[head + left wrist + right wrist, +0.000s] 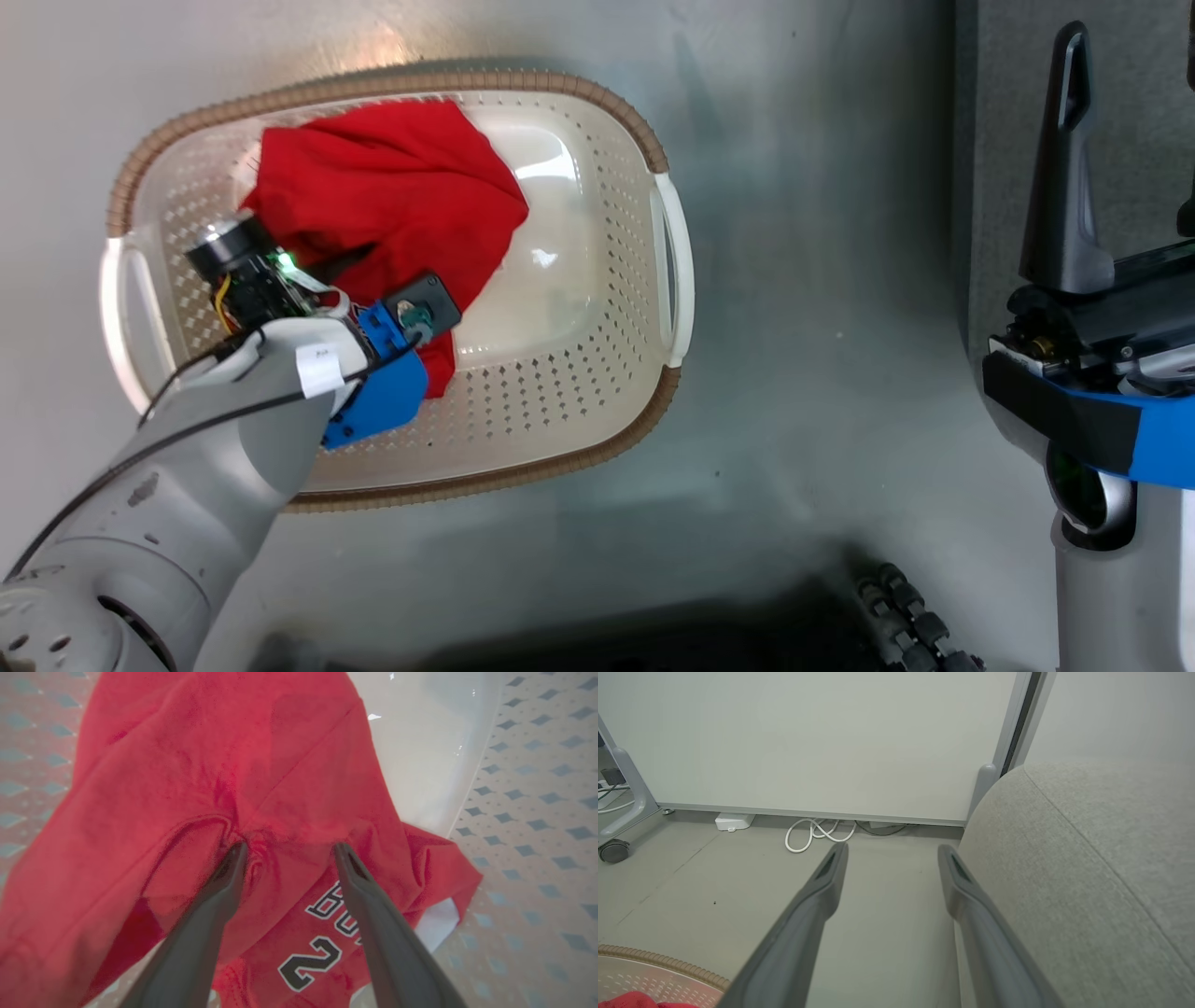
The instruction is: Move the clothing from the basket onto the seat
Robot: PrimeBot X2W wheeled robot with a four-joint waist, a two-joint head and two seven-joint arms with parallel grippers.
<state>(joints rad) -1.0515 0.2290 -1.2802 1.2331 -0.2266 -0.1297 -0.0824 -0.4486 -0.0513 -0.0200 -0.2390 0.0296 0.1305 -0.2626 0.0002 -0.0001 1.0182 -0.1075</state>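
The clothing [392,196], red with black-and-white lettering, lies bunched in the left half of the basket [597,373]. My left arm's wrist [373,364] reaches down into the basket over it. In the left wrist view my left gripper [289,849] is open, both fingertips above the clothing [187,765]. My right gripper [891,854] is open and holds nothing, hanging over the floor beside the grey seat [1087,858]. One of its fingers [1064,187] stands against the seat's edge [999,187]. The basket rim [668,959] shows low left.
The basket stands on a grey floor, with bare floor between it and the seat. A white cable coil [817,833], a white box [733,821] and a caster [614,851] lie by the wall panel. A dark ribbed part [915,616] sits at the bottom.
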